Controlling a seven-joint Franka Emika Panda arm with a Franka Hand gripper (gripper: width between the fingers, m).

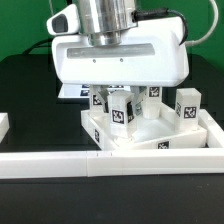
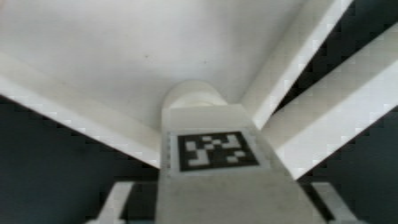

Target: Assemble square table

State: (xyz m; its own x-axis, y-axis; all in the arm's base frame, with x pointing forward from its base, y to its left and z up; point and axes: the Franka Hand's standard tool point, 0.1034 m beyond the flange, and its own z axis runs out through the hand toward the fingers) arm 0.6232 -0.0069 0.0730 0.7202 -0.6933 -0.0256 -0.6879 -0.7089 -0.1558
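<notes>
Jaws stood partly closed on either side of a white tagged leg (image 1: 122,112); contact looked likely, but a firm clamp could not be confirmed. The gripper (image 1: 120,100) hung over the square table top (image 1: 160,138), which lay on the black table (image 1: 40,100) against the white L-shaped rails (image 1: 100,164). In the wrist view the leg (image 2: 214,150) stood upright between the fingertips (image 2: 121,200). Another leg (image 1: 188,103) stood toward the exterior view's right.
</notes>
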